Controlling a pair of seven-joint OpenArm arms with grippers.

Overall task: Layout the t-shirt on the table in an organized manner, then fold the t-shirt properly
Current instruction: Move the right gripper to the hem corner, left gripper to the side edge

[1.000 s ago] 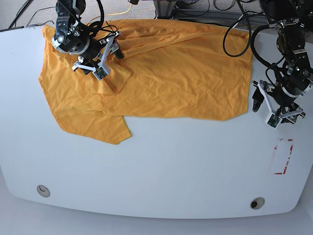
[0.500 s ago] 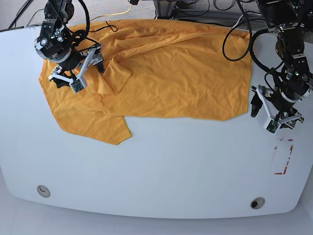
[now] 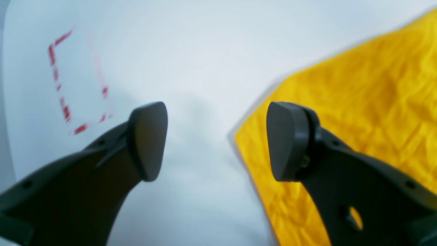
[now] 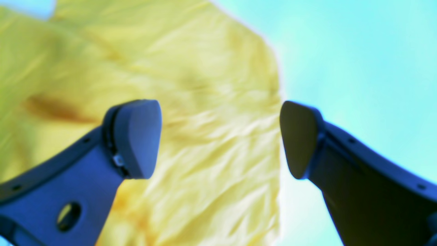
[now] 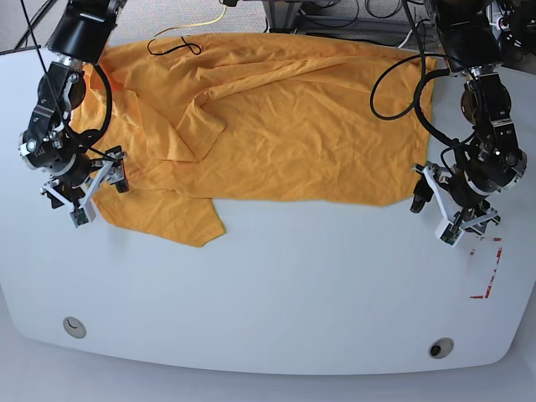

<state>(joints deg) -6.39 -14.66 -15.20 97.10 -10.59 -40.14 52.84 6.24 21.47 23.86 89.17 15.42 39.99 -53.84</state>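
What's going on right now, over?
Both jaws open, holding nothing. T-shirt spread on table, still wrinkled, one sleeve folded over. Nothing in the way.

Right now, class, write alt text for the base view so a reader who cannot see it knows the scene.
An orange-yellow t-shirt lies spread but wrinkled across the far half of a white table. The right gripper, open, sits at the shirt's left edge, and the left gripper, also open, sits beside its lower right corner; neither holds cloth.
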